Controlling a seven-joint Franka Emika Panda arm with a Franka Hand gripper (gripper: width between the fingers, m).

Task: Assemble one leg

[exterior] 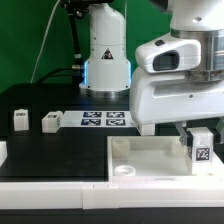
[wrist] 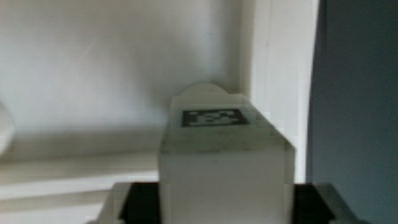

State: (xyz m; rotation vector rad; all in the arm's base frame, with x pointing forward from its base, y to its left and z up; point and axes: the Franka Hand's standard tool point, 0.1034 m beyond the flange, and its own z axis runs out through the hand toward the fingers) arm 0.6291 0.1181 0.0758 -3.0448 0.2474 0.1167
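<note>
The pincer [exterior: 200,143] hangs over the white tabletop [exterior: 140,160], at that tray's end toward the exterior view's right, and it is closed on the leg [exterior: 200,145]. The leg stands upright, its long axis vertical, with its black-and-white tag facing the exterior camera. In the wrist view the leg [wrist: 224,150] runs straight out from between the dark fingers [wrist: 134,205], tag [wrist: 215,116] near its far end, and the tabletop's raised rim [wrist: 276,60] runs along its right side, with dark desk [wrist: 361,90] past that rim. Below the pincer the tray's inner floor is open toward the exterior view's left, as far as the round socket [exterior: 124,171]. Well away from the pincer, two more small white posts [exterior: 21,120] [exterior: 50,122] stand on the black desk [exterior: 60,150], beside the marker board [exterior: 103,119].
</note>
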